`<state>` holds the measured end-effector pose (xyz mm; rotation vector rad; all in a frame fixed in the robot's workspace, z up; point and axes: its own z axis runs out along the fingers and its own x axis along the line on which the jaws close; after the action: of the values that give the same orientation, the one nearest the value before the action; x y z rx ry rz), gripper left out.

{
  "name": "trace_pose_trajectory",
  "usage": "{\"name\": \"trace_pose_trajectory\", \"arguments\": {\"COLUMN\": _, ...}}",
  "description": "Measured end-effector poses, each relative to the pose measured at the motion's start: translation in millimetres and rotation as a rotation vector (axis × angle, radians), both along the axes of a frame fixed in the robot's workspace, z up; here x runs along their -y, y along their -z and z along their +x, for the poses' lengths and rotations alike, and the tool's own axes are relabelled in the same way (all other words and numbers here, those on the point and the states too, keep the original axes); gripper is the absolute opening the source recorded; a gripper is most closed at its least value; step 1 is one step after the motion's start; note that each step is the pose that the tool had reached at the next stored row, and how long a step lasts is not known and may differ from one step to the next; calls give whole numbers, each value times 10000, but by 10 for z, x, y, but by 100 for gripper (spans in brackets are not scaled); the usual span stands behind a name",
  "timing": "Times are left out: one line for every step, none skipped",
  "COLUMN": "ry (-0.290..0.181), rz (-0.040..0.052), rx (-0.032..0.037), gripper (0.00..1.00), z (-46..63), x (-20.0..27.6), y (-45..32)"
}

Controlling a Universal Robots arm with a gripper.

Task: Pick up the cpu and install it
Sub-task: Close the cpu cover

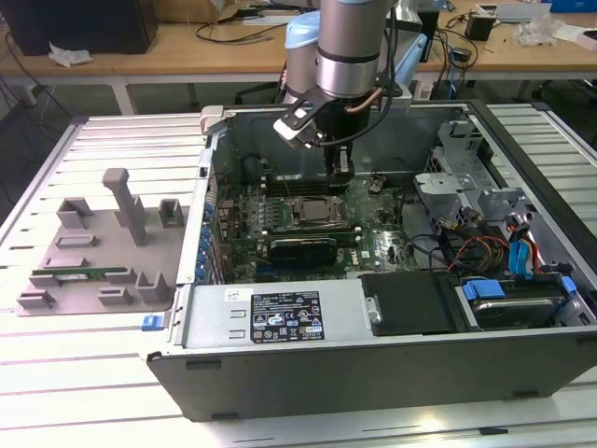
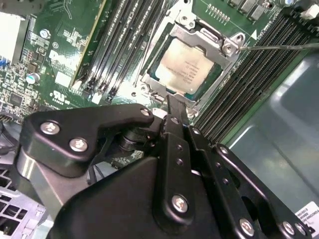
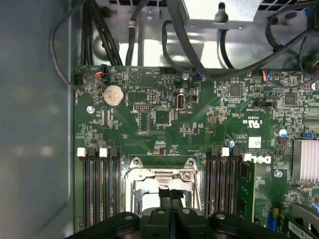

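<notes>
"How many chips did you count?"
"One cpu (image 2: 187, 67). It lay flat inside the single socket frame (image 2: 199, 36) on the motherboard (image 3: 164, 134), with two banks of memory slots (image 2: 124, 45) flanking it."
"And the pincer (image 2: 173, 101)?"
"One, clenched on nothing, over the frame's edge. Its fingers (image 3: 163, 196) hid part of the socket in the first wrist view."

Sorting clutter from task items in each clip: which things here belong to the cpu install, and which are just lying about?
Job in hand:
cpu, sitting in the socket frame
gripper, shut and empty, close by the socket

Lying about:
grey tray with memory stick
coin battery
cables
</notes>
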<state>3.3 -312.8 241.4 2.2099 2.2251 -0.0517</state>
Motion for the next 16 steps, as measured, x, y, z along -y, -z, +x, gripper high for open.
{"name": "trace_pose_trajectory", "arguments": {"ry": 0, "rz": 1, "rx": 0, "gripper": 11, "z": -11, "x": 0, "y": 3}}
{"name": "trace_pose_trajectory", "arguments": {"ry": -1, "rz": -2, "rx": -1, "gripper": 11, "z": -26, "x": 0, "y": 5}}
{"name": "trace_pose_trajectory", "arguments": {"ry": 0, "rz": -2, "rx": -1, "gripper": 11, "z": -44, "x": 0, "y": 9}}
{"name": "trace_pose_trajectory", "arguments": {"ry": 0, "rz": -1, "rx": 0, "gripper": 11, "z": -59, "x": 0, "y": 13}}
{"name": "trace_pose_trajectory", "arguments": {"ry": 1, "rz": -3, "rx": -1, "gripper": 11, "z": -77, "x": 0, "y": 24}}
{"name": "trace_pose_trajectory", "arguments": {"ry": 1, "rz": -2, "rx": -1, "gripper": 11, "z": -83, "x": 1, "y": 32}}
{"name": "trace_pose_trajectory", "arguments": {"ry": 0, "rz": -2, "rx": 0, "gripper": 11, "z": -89, "x": 1, "y": 40}}
{"name": "trace_pose_trajectory", "arguments": {"ry": 0, "rz": -2, "rx": -1, "gripper": 11, "z": -100, "x": 2, "y": 51}}
{"name": "trace_pose_trajectory", "arguments": {"ry": 0, "rz": -2, "rx": -1, "gripper": 11, "z": -107, "x": 3, "y": 57}}
{"name": "trace_pose_trajectory", "arguments": {"ry": 0, "rz": -2, "rx": -1, "gripper": 11, "z": -114, "x": 5, "y": 63}}
{"name": "trace_pose_trajectory", "arguments": {"ry": 0, "rz": -3, "rx": -1, "gripper": 11, "z": -131, "x": 8, "y": 72}}
{"name": "trace_pose_trajectory", "arguments": {"ry": 0, "rz": -2, "rx": -1, "gripper": 11, "z": -136, "x": 8, "y": 76}}
{"name": "trace_pose_trajectory", "arguments": {"ry": 1, "rz": -3, "rx": -1, "gripper": 11, "z": -139, "x": 8, "y": 78}}
{"name": "trace_pose_trajectory", "arguments": {"ry": -1, "rz": -5, "rx": -2, "gripper": 11, "z": -139, "x": 8, "y": 78}}
{"name": "trace_pose_trajectory", "arguments": {"ry": -1, "rz": -4, "rx": -1, "gripper": 11, "z": -139, "x": 8, "y": 78}}
{"name": "trace_pose_trajectory", "arguments": {"ry": -1, "rz": -3, "rx": -1, "gripper": 11, "z": -139, "x": 8, "y": 79}}
